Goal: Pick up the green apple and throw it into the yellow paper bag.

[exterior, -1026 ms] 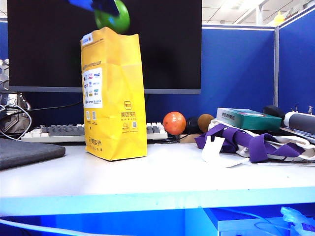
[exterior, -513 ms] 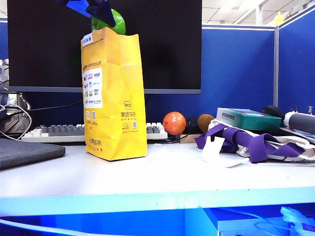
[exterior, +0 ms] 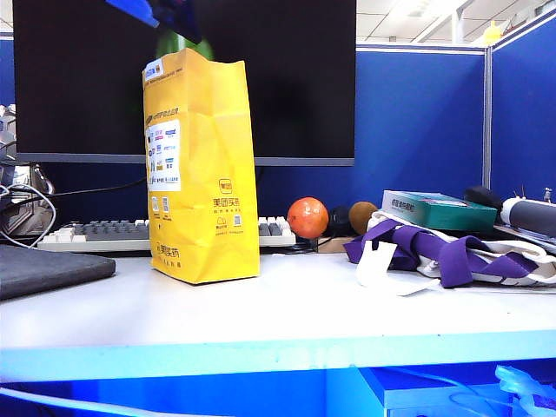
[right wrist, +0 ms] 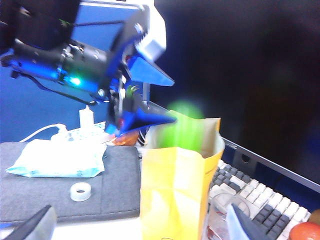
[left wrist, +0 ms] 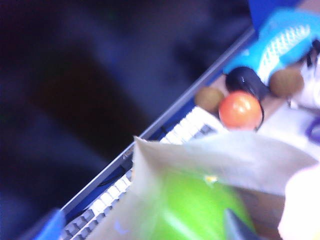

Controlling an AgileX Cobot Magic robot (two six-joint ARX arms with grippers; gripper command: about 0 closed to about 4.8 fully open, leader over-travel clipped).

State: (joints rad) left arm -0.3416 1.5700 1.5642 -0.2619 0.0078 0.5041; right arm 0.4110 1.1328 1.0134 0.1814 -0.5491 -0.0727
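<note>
**Release over the bag mouth: the apple is dropping in**

The left gripper [right wrist: 142, 117] is hanging over the open top of the yellow paper bag [exterior: 201, 174], at the left of the desk in front of the dark monitor [exterior: 287, 78]; its blue fingers [exterior: 139, 9] are spreading apart, whereas half a second ago they were clamped on the fruit; the green apple [exterior: 178, 43], then sitting well clear of the rim, is now showing only as a dim green sliver behind the bag's top edge; in the right wrist view it is smearing into a green streak [right wrist: 186, 131] inside the mouth, so it is judged to be falling free and the throw is all but complete. The right gripper [right wrist: 140, 225] is waiting with its fingers spread wide, holding nothing, near the bag. The bag is standing upright; beyond the apple entering, its contents cannot be seen. An orange-red fruit [exterior: 307, 217] and a brown fruit [exterior: 362, 215] are lying to its right, by the keyboard [exterior: 104, 231].
</note>
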